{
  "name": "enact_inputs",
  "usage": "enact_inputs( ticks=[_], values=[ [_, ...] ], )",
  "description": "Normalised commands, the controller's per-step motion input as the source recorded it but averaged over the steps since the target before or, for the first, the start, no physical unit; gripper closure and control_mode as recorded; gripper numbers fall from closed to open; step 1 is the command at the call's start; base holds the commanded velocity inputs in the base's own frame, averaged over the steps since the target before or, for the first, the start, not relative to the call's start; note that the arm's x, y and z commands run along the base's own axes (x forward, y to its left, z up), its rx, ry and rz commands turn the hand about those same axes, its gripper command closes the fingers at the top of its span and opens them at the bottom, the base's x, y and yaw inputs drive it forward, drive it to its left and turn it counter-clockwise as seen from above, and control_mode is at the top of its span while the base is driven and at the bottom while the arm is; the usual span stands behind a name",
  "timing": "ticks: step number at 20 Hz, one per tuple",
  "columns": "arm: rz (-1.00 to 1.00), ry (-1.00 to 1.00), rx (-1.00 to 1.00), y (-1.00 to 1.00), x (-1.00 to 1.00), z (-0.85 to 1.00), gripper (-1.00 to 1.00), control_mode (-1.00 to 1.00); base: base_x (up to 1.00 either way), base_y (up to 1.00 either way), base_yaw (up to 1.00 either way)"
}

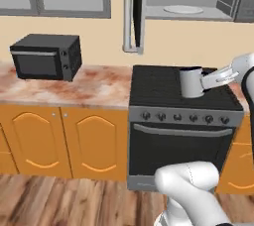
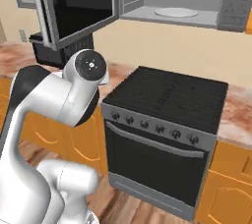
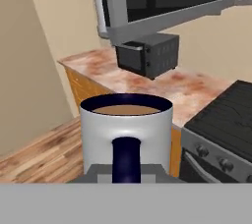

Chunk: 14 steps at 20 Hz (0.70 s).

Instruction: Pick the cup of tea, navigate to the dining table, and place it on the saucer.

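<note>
Cup of tea (image 1: 190, 82), held upright in the gripper (image 1: 202, 82) in front of the stove (image 1: 181, 116).

Gripper: closed on the cup's dark handle (image 3: 126, 158), arm reaching in from the right of the left base view. Cup: grey, cylindrical, dark rim, brown liquid level inside; it hangs clear in front of the black cooktop. Surroundings: black microwave (image 1: 46, 56) on the mottled reddish surface (image 1: 74, 88) left of the stove, orange cabinet fronts (image 1: 64, 143) below, wooden floor (image 1: 59, 202). Overhead, an open wall unit with its door (image 2: 74, 7) swung out and a round pale plate (image 1: 183, 9) inside.
</note>
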Motion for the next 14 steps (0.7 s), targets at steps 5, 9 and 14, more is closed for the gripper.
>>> enact_inputs(
  ticks=[5,9,14],
  values=[
    [0.0,0.0,0.0,0.0,0.0,0.0,1.0,1.0,-0.29,-0.19,0.97],
    [0.0,0.0,0.0,0.0,0.0,0.0,1.0,1.0,-0.07,-0.02,1.0],
    [0.0,0.0,0.0,0.0,0.0,0.0,1.0,1.0,0.0,0.0,1.0]
  ],
)
